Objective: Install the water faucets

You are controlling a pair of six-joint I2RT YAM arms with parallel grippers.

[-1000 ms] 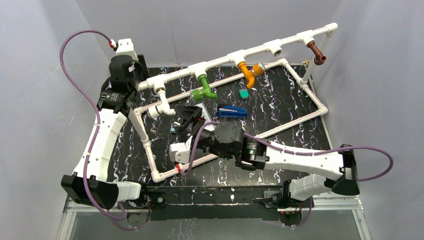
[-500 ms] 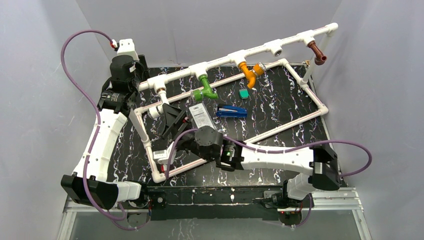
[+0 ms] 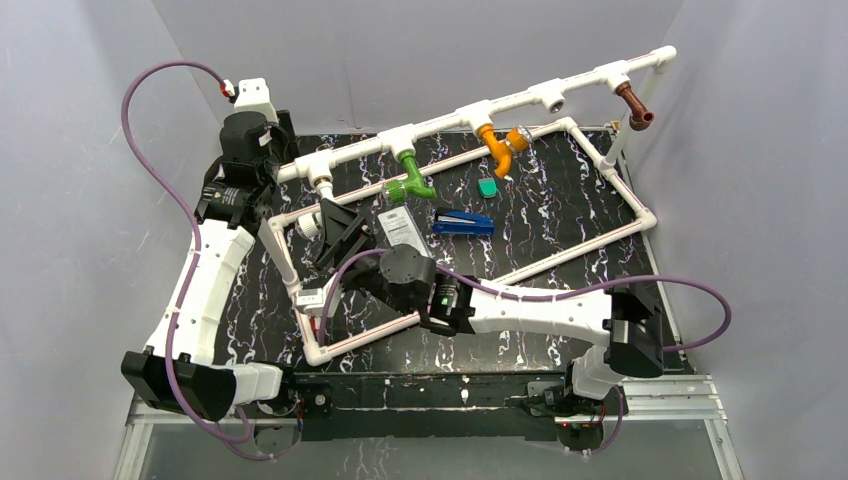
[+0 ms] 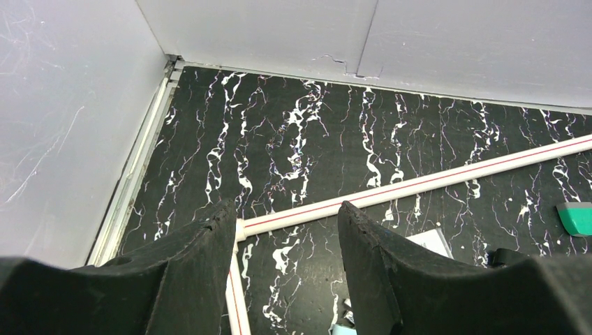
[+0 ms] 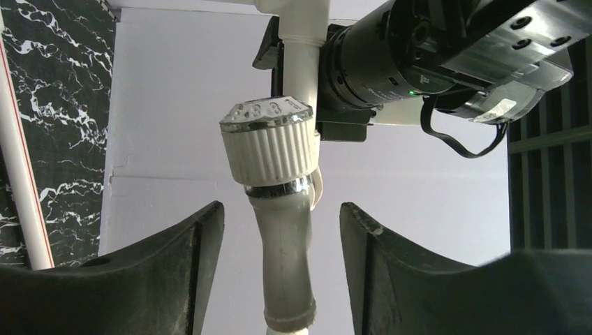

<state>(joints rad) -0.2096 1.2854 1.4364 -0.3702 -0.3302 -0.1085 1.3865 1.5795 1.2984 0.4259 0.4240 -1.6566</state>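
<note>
Along the raised white pipe (image 3: 440, 118) hang the water faucets: white (image 3: 308, 227), green (image 3: 410, 178), orange (image 3: 497, 148) and brown (image 3: 633, 107). My right gripper (image 3: 322, 232) is open around the white faucet. In the right wrist view its ribbed knob (image 5: 269, 143) stands above my right gripper (image 5: 281, 206). The spout (image 5: 283, 258) runs between the fingers with a gap on each side. My left gripper (image 3: 270, 150) hovers by the pipe's left end. In its wrist view my left gripper (image 4: 286, 206) is open, nothing between the fingers, above the frame's corner (image 4: 239, 227).
A blue stapler (image 3: 463, 222) and a small green piece (image 3: 488, 187) lie on the black marbled table inside the white floor frame (image 3: 600, 240). A bare tee outlet (image 3: 552, 97) sits between the orange and brown faucets. Grey walls close in the back and both sides.
My right arm has swung left from the table's middle to the white faucet. Its jaws are still open around the spout. The left arm has not moved.
</note>
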